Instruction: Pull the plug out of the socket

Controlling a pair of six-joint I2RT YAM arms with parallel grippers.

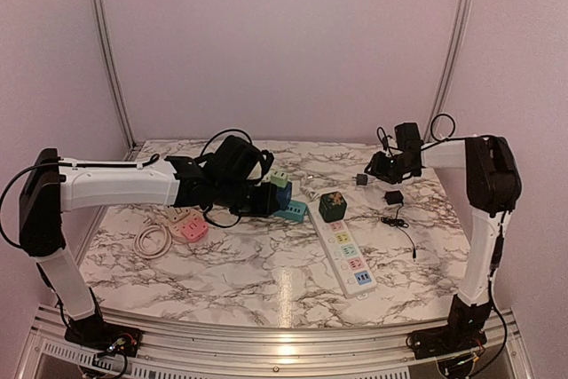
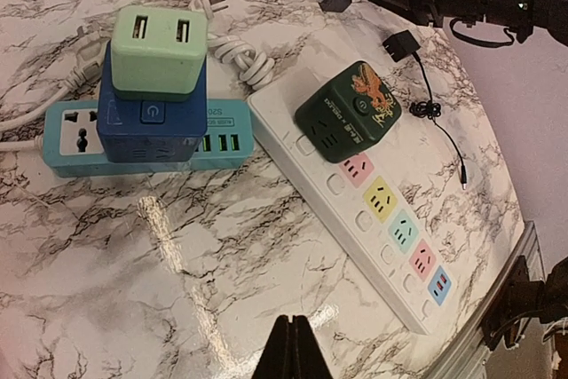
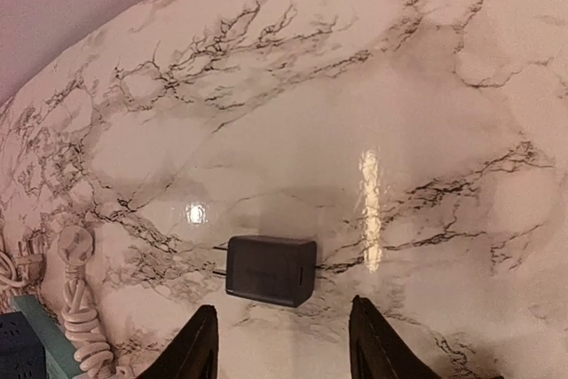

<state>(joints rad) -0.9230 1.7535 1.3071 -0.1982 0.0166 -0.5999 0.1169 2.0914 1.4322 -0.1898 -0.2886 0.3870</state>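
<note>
Right wrist view: the right fingers [image 3: 201, 349] stand partly apart with nothing between them, low over the marble worktop [image 3: 355, 86]. The dark plug [image 3: 271, 270] lies flat on the worktop just ahead of their tips, touching neither finger, with its two prongs pointing to the left of that view. It sits in no socket.

In the top external view the same plug [image 1: 361, 179] lies beyond the far end of the white power strip [image 1: 348, 255] and slightly to its right, apart from it, with the right arm's fingers close beside it. A black adapter [image 1: 393, 196] with a thin cable lies on the worktop to the right of the strip's far end. A dark green cube socket [image 1: 333, 207] sits on the strip's far end.

Just left of that end lies a teal strip [image 1: 290, 210] carrying a blue cube [image 2: 151, 122] topped by a light green USB adapter [image 2: 160, 51]. Well to the left of the white strip are a pink socket [image 1: 191, 228] and a coiled white cable [image 1: 153, 240].

The left fingers [image 2: 291, 352] are pressed fully together and hold nothing, hanging over bare worktop to the left of the white strip
</note>
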